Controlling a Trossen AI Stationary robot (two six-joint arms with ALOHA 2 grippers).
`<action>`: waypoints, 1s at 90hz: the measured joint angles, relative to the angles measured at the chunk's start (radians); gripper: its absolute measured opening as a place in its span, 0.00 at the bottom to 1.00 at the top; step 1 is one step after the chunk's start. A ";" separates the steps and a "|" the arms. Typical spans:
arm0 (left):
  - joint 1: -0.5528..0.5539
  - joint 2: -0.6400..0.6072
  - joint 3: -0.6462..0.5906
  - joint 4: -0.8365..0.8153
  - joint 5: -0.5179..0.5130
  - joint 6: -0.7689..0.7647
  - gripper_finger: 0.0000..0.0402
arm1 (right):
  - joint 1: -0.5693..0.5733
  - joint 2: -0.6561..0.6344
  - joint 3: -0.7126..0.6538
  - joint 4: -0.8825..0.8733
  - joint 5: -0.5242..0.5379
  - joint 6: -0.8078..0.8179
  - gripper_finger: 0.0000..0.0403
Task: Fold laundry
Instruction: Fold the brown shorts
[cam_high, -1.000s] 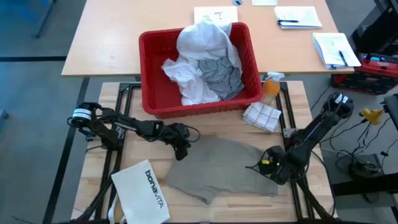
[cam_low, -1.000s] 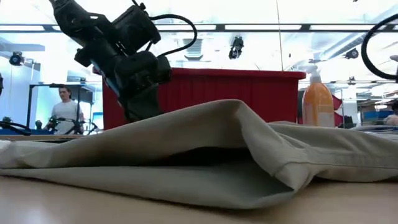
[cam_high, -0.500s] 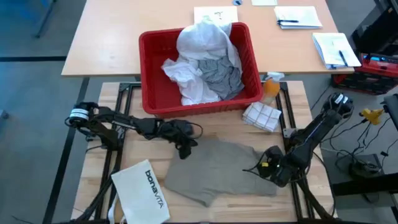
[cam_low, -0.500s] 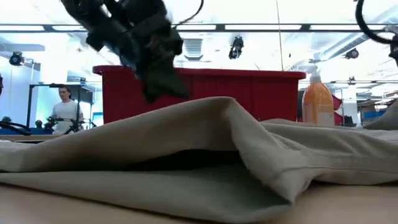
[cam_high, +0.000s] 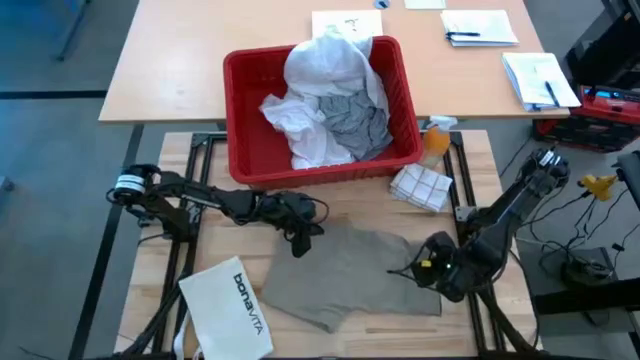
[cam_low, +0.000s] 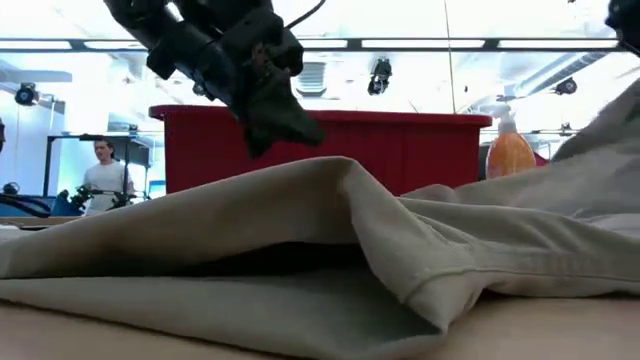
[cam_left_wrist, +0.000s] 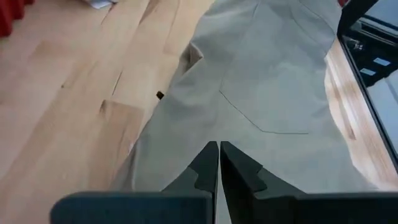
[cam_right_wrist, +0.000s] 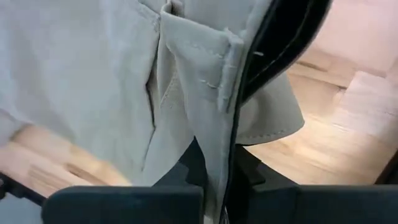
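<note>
The khaki-tan piece (cam_high: 350, 275) lies spread on the wooden table (cam_high: 480, 160), in front of the red basket (cam_high: 250, 150) and between the 2 arms. The left tool (cam_high: 298, 238) hovers at the garment's far left corner; in the left wrist view its 2 fingers (cam_left_wrist: 208, 165) are pressed together with nothing between them, pointing down over the cloth. The right tool (cam_high: 428, 268) sits at the garment's right edge with its fingers closed on a hemmed fold of the khaki fabric (cam_right_wrist: 199, 74), which drapes over that tool in the right wrist view. In the low view this edge rises at the right (cam_low: 600, 150) while the rest of the cloth rests in a low ridge (cam_low: 330, 230). The grey T-shirt (cam_high: 355, 125) and the white button-front shirt (cam_high: 325, 65) are heaped inside the red basket. A white "bonavita" bag (cam_high: 228, 308) lies on the table near the left front corner, just beside the khaki piece.
</note>
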 joint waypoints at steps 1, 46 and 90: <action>0.000 0.000 0.000 0.000 0.000 0.000 0.00 | -0.004 0.000 0.003 -0.001 0.000 -0.002 0.01; -0.007 0.000 -0.007 0.002 0.028 0.067 0.00 | -0.270 0.001 0.196 -0.001 0.024 -0.359 0.01; -0.031 0.178 0.048 0.035 0.110 0.126 0.00 | -0.525 0.009 0.210 0.203 -0.080 -0.642 0.03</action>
